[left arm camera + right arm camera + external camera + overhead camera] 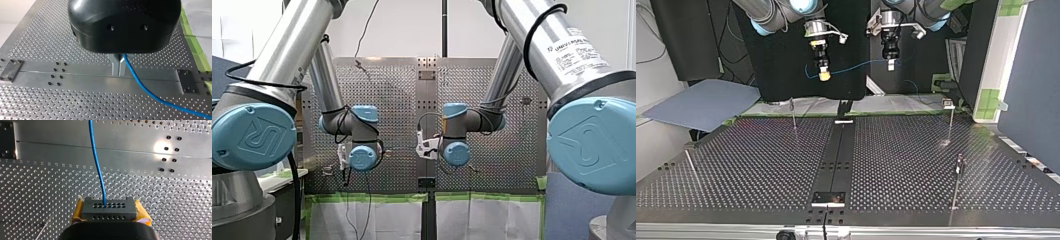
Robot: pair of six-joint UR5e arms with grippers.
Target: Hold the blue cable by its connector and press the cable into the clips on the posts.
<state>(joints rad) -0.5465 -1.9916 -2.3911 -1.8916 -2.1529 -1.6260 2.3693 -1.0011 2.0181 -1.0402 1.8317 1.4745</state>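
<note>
Over the table [761, 165], my right gripper [824, 76] clamps its yellow pads [78, 213] on the dark connector [109, 209]; the blue cable [856, 65] runs from it to my left gripper [890, 64], metal fingers [115, 65] pinched tight on it, also above the table

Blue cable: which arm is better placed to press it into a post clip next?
Probably left: my left gripper pinches the thin blue cable and can steer it; my right gripper holds the dark perforated connector block.
</note>
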